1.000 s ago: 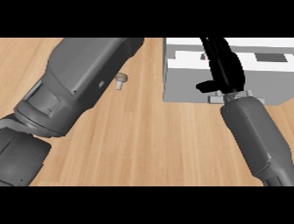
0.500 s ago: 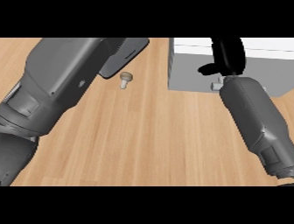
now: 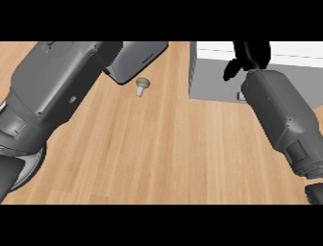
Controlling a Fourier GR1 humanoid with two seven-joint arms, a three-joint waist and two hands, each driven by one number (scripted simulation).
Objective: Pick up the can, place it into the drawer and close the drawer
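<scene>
I see no can, so it may be inside the drawer, which looks pushed nearly shut by my right hand, fingers curled, pinching nothing.

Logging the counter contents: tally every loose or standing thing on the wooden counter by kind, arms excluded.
Small tan mushroom: 1
White and grey drawer cabinet: 1
Dark grey rounded device: 1
Cans in view: 0
Total: 3

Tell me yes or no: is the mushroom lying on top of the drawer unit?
No, the mushroom lies on the wooden counter, left of the drawer unit and apart from it.
</scene>
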